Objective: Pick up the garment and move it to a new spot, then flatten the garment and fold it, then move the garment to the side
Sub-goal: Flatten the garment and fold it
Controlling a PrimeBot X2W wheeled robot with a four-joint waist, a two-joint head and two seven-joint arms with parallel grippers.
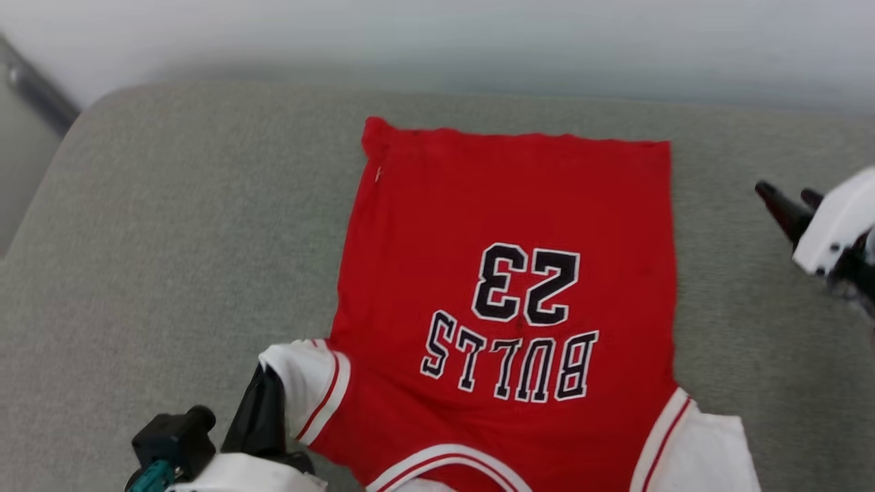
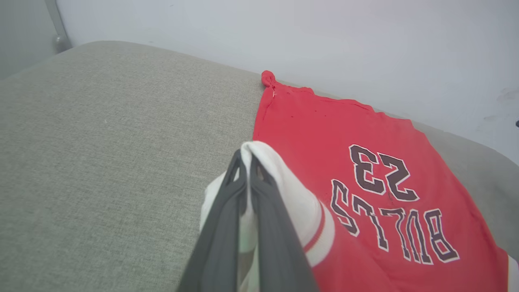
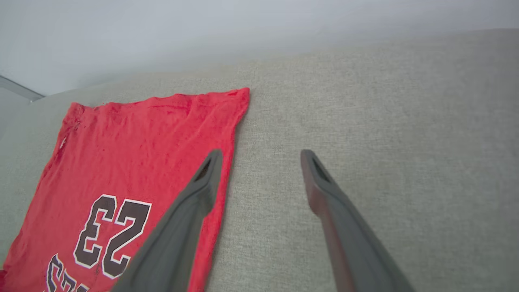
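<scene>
On grey cushion (image 1: 171, 225), garment (image 1: 506, 225) flat, lettering up. Left gripper (image 2: 244, 160) pinched on white sleeve (image 2: 292, 194); right gripper (image 3: 261, 158) spread wide, empty, beside red edge. Soft, light, limp cloth; likely best taken by sleeves or corners.

The red jersey-style shirt (image 1: 506, 205) is laid flat on the grey woven-fabric cushion (image 1: 171, 239), hem toward the pale wall (image 1: 478, 41) behind, collar nearest the robot. Its left white sleeve (image 2: 292, 194) is pinched between the fingers of the left gripper (image 2: 245, 156). The right gripper (image 3: 261, 156) is positioned right of the shirt, apart from it, above bare cushion.
</scene>
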